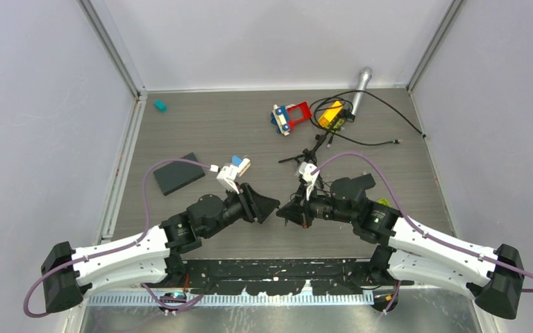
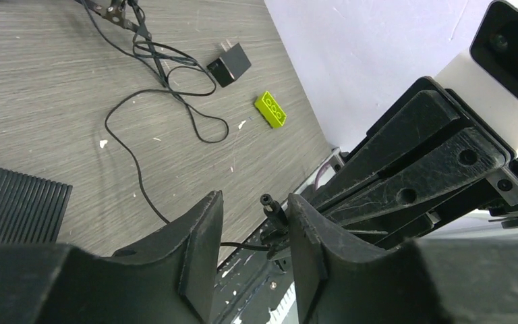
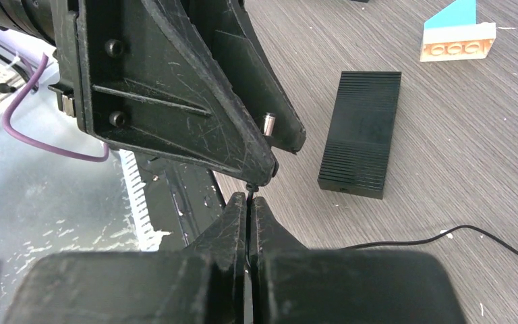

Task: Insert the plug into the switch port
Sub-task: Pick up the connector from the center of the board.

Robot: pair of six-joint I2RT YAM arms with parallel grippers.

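Note:
The black barrel plug with its thin cable sticks up between my left gripper's fingers. My left gripper is open around the plug and does not pinch it. My right gripper is shut on the thin cable just behind the plug, whose silver tip shows between the left fingers. The two grippers meet tip to tip at the table's near middle, left and right. The switch, a flat ribbed black box, lies on the table to the left, apart from both grippers; it also shows in the right wrist view.
The black cable loops over the table to a black power adapter. A green brick lies near the right wall. A white-and-blue brick, coloured toys, a silver torch and a teal block lie farther back.

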